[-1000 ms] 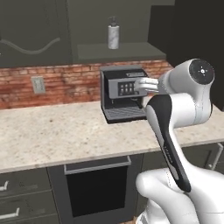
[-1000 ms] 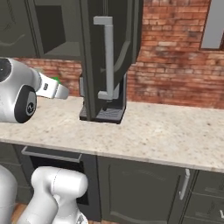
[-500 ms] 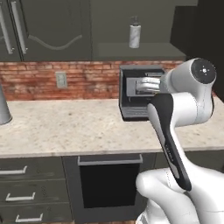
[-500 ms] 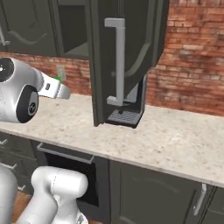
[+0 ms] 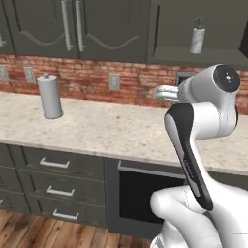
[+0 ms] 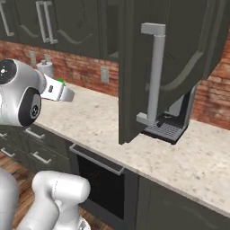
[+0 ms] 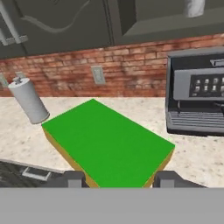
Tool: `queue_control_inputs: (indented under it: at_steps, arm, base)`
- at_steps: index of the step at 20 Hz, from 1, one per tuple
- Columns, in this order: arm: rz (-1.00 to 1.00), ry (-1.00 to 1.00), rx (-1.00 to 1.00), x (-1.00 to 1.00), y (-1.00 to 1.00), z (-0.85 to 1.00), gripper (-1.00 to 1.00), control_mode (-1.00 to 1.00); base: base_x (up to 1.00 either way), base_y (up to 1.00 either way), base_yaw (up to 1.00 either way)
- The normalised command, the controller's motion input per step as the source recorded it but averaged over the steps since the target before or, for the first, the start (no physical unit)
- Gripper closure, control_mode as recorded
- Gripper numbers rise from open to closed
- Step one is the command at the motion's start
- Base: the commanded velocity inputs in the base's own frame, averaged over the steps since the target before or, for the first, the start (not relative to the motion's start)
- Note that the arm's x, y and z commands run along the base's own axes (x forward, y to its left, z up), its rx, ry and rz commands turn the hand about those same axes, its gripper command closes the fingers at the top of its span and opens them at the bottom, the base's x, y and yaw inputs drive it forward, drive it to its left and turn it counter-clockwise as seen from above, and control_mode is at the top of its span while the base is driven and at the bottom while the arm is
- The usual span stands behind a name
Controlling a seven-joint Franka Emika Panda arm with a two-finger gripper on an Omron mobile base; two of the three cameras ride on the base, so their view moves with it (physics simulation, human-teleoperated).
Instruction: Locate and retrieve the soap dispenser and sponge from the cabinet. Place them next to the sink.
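The sponge (image 7: pixel 107 146), green over yellow, sits clamped between the claw (image 7: pixel 117 178) fingertips, raised above the tabletop (image 5: pixel 106 131). The soap dispenser (image 5: pixel 197 38) stands on the cabinet (image 5: pixel 203 24) shelf, up and right of the paper towel roll (image 5: pixel 50 96); the coffee machine (image 7: pixel 197 98) stands right of the sponge.

Glossy white arm (image 5: pixel 203 116), dark joints

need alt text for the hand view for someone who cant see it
A green-topped, yellow-sided sponge sits between the two dark tips of the claw, close to the camera. Beyond it lies a speckled counter with a grey paper towel roll on the left, a coffee machine on the right, and a brick wall behind.
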Motion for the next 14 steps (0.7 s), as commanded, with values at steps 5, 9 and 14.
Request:
queue_control_inputs:
  at_steps: [5,9,14]
  arm:
    - [0.00,0.00,0.00,0.00,0.00,0.00,1.00,1.00]
    - [0.00,0.00,0.00,0.00,0.00,0.00,1.00,1.00]
    - [0.00,0.00,0.00,0.00,0.00,0.00,1.00,1.00]
  base:
    - [-0.23,0.67,0.35]
    - [-0.21,0.70,0.34]
    - [-0.20,0.70,0.33]
